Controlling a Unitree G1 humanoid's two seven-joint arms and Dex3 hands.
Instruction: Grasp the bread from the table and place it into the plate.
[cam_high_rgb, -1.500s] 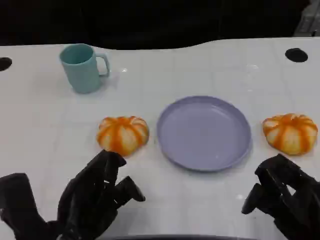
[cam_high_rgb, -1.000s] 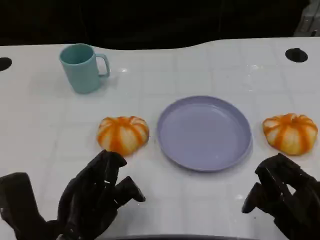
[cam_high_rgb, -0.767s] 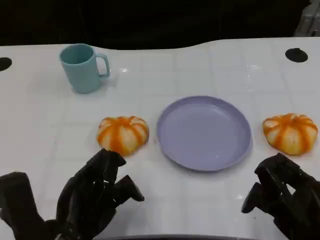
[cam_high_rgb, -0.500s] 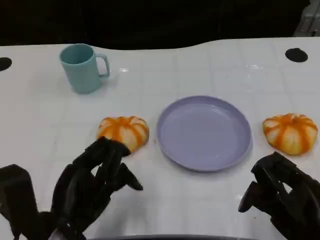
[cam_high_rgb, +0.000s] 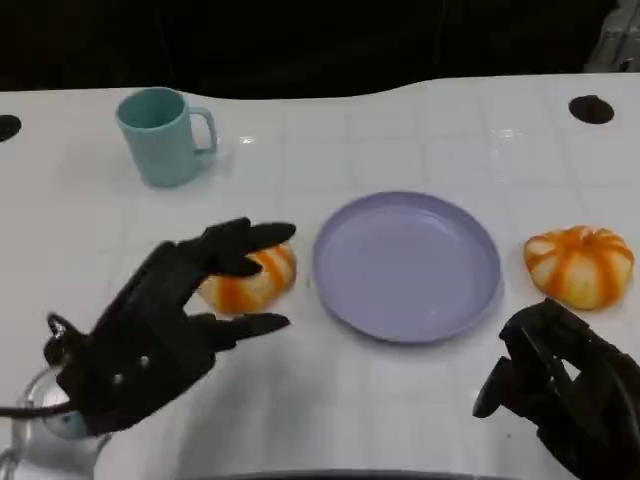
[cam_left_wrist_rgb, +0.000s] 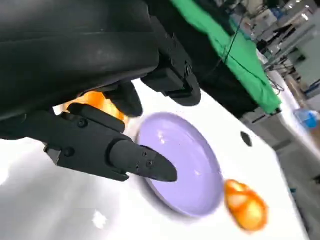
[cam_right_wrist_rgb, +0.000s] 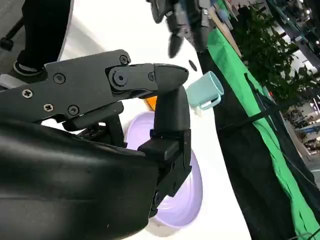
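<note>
The round orange-and-white striped bread (cam_high_rgb: 250, 278) sits on the white bench (cam_high_rgb: 400, 140) just left of the lavender plastic plate (cam_high_rgb: 407, 266). The left robot hand (cam_high_rgb: 165, 325), fingers spread and grasping nothing, hovers over it. It is probably light and squashy, so cup its sides gently.

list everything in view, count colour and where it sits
bread: 1, orange with pale stripes, on the table just left of the plate, partly under the left hand's fingers
second bread: 1, same orange and pale, on the table right of the plate, apart from it
plate: 1, lilac, middle of the table, nothing in it
mug: 1, teal, upright at the far left, handle to the right
table: 1, white, with a dark round hole near each far corner
left hand: 1, black, fingers spread over the left bread
right hand: 1, black, low at the near right, fingers curled, holding nothing
</note>
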